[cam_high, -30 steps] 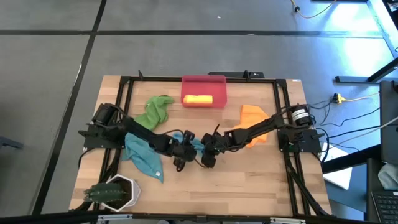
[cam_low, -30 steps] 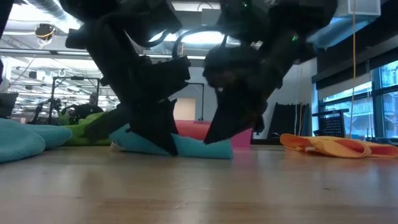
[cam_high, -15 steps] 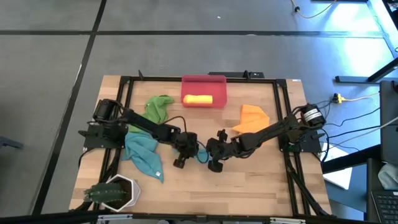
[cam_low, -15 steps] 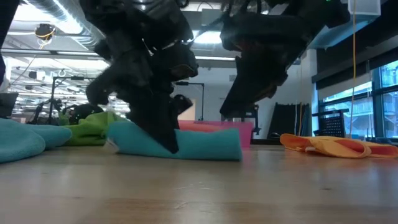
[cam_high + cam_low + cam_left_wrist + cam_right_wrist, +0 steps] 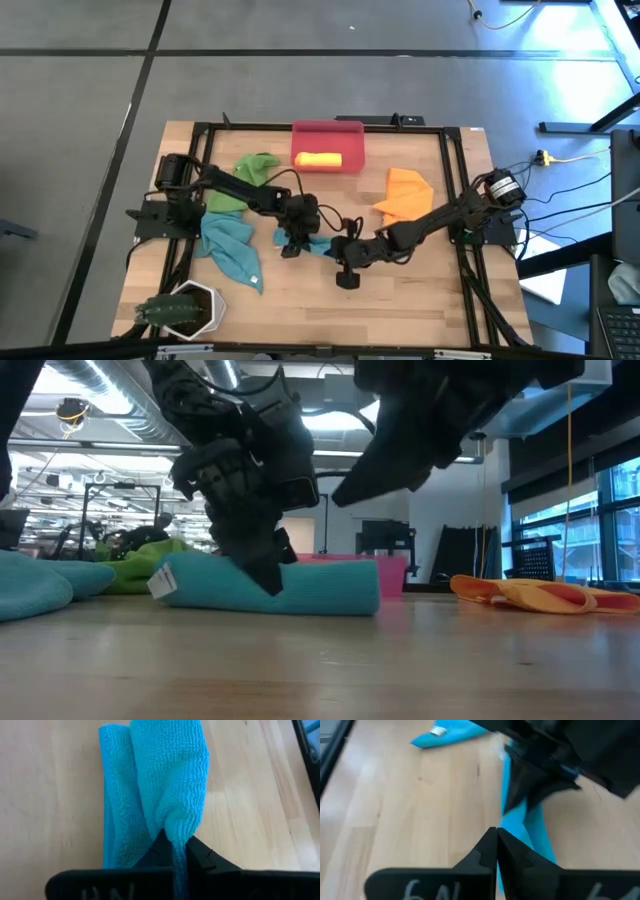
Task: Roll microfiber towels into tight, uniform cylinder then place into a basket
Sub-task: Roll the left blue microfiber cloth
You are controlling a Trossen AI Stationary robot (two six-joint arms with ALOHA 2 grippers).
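Spare teal towel [image 5: 232, 250]: it lies crumpled at the table's left, soft and limp, waiting its turn beside the green towel [image 5: 246, 177]; you need not touch either now.
Left gripper [image 5: 296, 235]: you have its fingers pinched tight on the edge of the teal towel being rolled [image 5: 318, 243], so the loose flap cannot spring back; the left wrist view shows looped, nubbly pile folded double and running into the clamped tips.
Teal roll: it sits mid-table as a long, flattish bundle with a white tag at one end, low against the wood; I judge it looser than a tight cylinder.
Basket [image 5: 305, 132]: red-pink, low-walled plastic at the table's far edge, already holding a yellow roll [image 5: 318, 159].
Right gripper [image 5: 347, 271]: fingers closed together with nothing between them, just near the roll's other end, probably to press or tuck it.
Orange towel [image 5: 405, 198]: flat, unrolled, at the right.
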